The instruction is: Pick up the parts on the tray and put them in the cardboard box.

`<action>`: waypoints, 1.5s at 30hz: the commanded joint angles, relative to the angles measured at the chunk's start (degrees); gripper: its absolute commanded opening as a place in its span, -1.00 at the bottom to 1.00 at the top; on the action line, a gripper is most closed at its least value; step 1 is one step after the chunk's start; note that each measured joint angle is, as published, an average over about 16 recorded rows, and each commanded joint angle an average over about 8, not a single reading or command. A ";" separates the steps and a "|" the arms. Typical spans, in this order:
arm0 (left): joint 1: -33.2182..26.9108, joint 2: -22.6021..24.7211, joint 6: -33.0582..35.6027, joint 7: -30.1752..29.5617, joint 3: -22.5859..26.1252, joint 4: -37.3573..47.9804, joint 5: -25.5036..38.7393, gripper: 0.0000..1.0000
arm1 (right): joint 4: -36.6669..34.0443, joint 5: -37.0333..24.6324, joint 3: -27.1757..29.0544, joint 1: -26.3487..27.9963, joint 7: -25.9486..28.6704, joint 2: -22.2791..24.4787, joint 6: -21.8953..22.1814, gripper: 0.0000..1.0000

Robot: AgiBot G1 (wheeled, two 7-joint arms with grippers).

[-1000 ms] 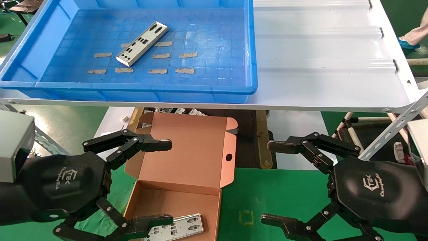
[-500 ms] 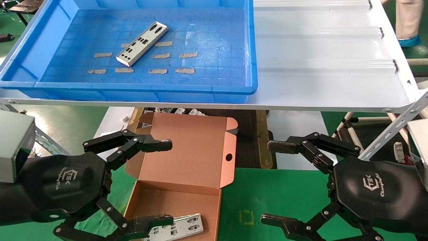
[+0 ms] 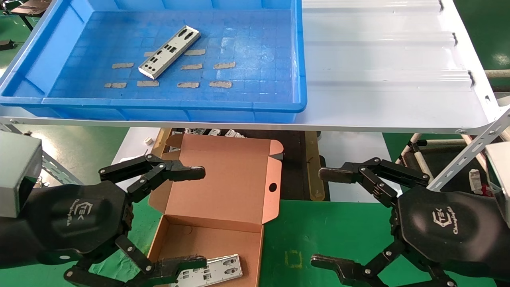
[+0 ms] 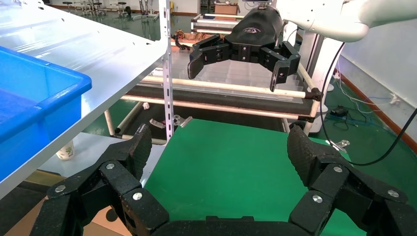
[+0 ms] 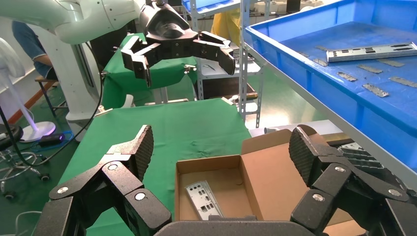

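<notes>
One silver part [image 3: 169, 52] lies diagonally on the floor of the blue tray [image 3: 159, 107] on the white shelf; it also shows in the right wrist view [image 5: 373, 51]. The open cardboard box [image 3: 223, 191] sits below on the green table with a silver part [image 3: 215, 271] inside it, also seen in the right wrist view [image 5: 204, 199]. My left gripper [image 3: 199, 217] is open and empty over the box's left side. My right gripper [image 3: 324, 217] is open and empty to the right of the box.
Several short tan tape strips [image 3: 187, 84] lie on the tray floor. The white corrugated shelf [image 3: 390, 79] overhangs the far part of the box. A slotted shelf brace [image 3: 470, 155] runs by my right arm. Loose metal parts [image 3: 211, 132] lie under the shelf.
Both arms and the parts are still. A person at the far right edge has left the view.
</notes>
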 commanded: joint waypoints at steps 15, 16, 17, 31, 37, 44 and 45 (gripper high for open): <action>0.00 0.00 0.00 0.00 0.01 0.01 0.00 1.00 | 0.00 0.00 0.00 0.00 0.00 0.00 0.00 1.00; 0.00 0.00 0.00 0.00 0.01 0.01 0.00 1.00 | 0.00 0.00 0.00 0.00 0.00 0.00 0.00 1.00; 0.00 0.00 0.00 0.00 0.01 0.01 0.00 1.00 | 0.00 0.00 0.00 0.00 0.00 0.00 0.00 1.00; 0.00 0.00 0.00 0.00 0.01 0.01 0.00 1.00 | 0.00 0.00 0.00 0.00 0.00 0.00 0.00 1.00; 0.00 0.00 0.00 0.00 0.01 0.01 0.00 1.00 | 0.00 0.00 0.00 0.00 0.00 0.00 0.00 1.00; 0.00 0.00 0.00 0.00 0.01 0.00 0.00 1.00 | 0.00 0.00 0.00 0.00 0.00 0.00 0.00 1.00; 0.00 0.00 0.00 0.00 0.01 0.00 0.00 1.00 | 0.00 0.00 0.00 0.00 0.00 0.00 0.00 1.00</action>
